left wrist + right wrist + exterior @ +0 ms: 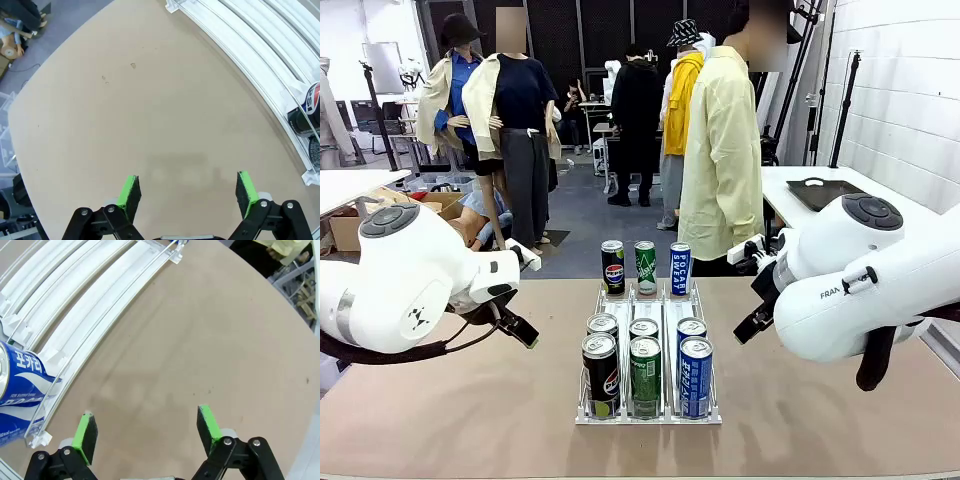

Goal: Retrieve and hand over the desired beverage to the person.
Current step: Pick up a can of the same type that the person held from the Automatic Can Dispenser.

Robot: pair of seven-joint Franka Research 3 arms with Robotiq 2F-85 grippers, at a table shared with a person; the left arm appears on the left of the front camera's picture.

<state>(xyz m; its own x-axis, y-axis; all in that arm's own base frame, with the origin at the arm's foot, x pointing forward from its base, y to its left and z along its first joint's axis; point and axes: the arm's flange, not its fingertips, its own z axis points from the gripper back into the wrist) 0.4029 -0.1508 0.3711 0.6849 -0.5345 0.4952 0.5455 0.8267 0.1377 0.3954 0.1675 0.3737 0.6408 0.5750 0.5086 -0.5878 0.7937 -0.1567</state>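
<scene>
A white three-lane rack [648,415] stands mid-table. Its left lane holds black Pepsi cans [600,374], the middle lane green cans [645,376], the right lane blue Pocari Sweat cans [695,377]. One can of each kind also stands at the far end. The person [722,150], in a pale-yellow shirt, stands beyond the table's far edge. My left gripper [523,332] hangs left of the rack, open [187,192] over bare tabletop, with a Pepsi can [307,112] off to its side. Right of the rack, my right gripper [750,328] is open [147,432] and empty beside a Pocari can [20,382].
The tan tabletop [470,410] lies bare on both sides of the rack. A white side table with a black tray [825,192] stands at the back right. Other people and furniture stand farther off behind the table.
</scene>
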